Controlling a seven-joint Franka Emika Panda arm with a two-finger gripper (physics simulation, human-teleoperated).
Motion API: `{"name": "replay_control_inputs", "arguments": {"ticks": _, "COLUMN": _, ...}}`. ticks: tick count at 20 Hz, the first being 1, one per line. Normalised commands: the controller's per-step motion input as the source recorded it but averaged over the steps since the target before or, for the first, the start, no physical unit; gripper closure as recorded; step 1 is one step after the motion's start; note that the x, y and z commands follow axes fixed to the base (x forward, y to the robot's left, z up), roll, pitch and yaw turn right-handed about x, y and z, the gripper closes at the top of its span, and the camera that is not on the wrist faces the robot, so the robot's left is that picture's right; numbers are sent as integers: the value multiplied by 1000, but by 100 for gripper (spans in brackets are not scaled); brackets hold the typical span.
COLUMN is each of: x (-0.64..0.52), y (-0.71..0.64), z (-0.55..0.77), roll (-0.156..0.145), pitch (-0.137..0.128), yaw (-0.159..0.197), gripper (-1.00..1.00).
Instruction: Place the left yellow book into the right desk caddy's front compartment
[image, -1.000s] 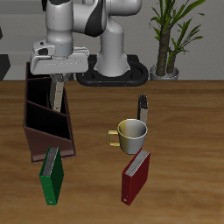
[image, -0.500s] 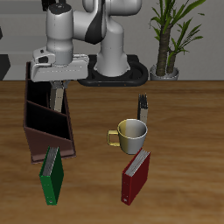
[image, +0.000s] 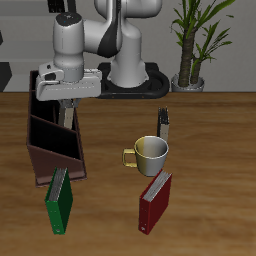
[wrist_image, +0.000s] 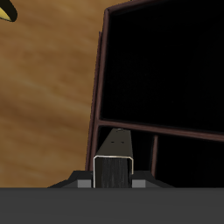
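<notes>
My gripper (image: 67, 104) is shut on the left yellow book (image: 67, 116), a thin greyish-tan book that hangs upright below the fingers. It hangs over the right desk caddy (image: 52, 160), a long dark reddish-brown open-top box with slanted partitions, with its lower end already inside the caddy, below the rim. In the wrist view the book (wrist_image: 114, 160) reaches down from my gripper (wrist_image: 114, 181) into a compartment, between the caddy's rim (wrist_image: 100, 87) and partitions; the compartments below are dark. Which compartment the book is in I cannot tell.
A green book (image: 60, 198) stands upright on the table in front of the caddy. A yellow-lined mug (image: 151, 152) stands mid-table with a dark upright book (image: 164, 124) behind it and a red book (image: 155, 200) in front. A potted plant (image: 190, 45) stands at the back.
My gripper has moved down a little with the yellow book, lowering it into the caddy. Nothing else moved.
</notes>
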Motion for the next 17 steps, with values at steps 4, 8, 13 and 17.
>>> {"name": "replay_control_inputs", "arguments": {"ticks": 4, "x": 7, "y": -14, "z": -187, "roll": -2, "pitch": 28, "yaw": 13, "gripper": 100}}
{"name": "replay_control_inputs", "arguments": {"ticks": 8, "x": -23, "y": -101, "z": -261, "roll": -6, "pitch": 49, "yaw": -14, "gripper": 100}}
{"name": "replay_control_inputs", "arguments": {"ticks": 13, "x": -17, "y": -69, "z": -257, "roll": -21, "pitch": 53, "yaw": -26, "gripper": 100}}
{"name": "replay_control_inputs", "arguments": {"ticks": 17, "x": 48, "y": -68, "z": -57, "roll": -32, "pitch": 25, "yaw": -23, "gripper": -100}}
